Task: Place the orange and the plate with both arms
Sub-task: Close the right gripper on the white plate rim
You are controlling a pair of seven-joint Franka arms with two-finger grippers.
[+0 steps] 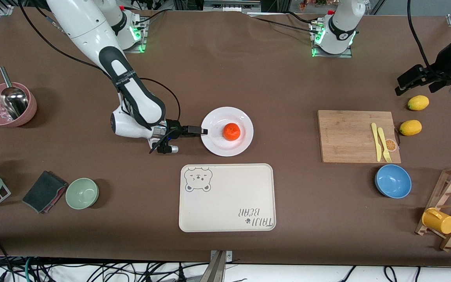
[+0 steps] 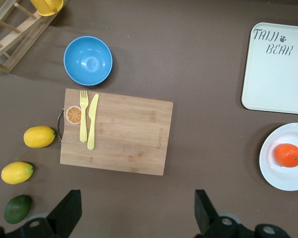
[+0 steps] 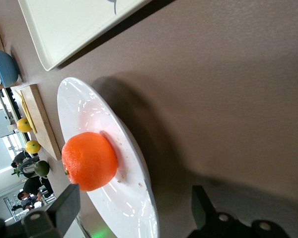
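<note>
The white plate (image 1: 219, 143) lies mid-table with the orange (image 1: 231, 131) resting on it. My right gripper (image 1: 202, 131) is low at the plate's edge toward the right arm's end of the table. In the right wrist view the right gripper (image 3: 134, 198) is open and the rim of the plate (image 3: 84, 111) runs between its fingers, with the orange (image 3: 88, 159) just ahead. My left gripper (image 1: 405, 84) waits high over the left arm's end of the table, near the lemons. The left wrist view shows the left gripper (image 2: 137, 206) open and holding nothing, with the plate (image 2: 275, 173) and orange (image 2: 288, 154) far off.
A cream bear-print tray (image 1: 227, 197) lies nearer to the front camera than the plate. A cutting board (image 1: 347, 135) with yellow cutlery, two lemons (image 1: 418, 102), a blue bowl (image 1: 393, 181) and a rack (image 1: 448, 207) sit toward the left arm's end. A green bowl (image 1: 82, 193) and pink bowl (image 1: 8, 105) sit toward the right arm's.
</note>
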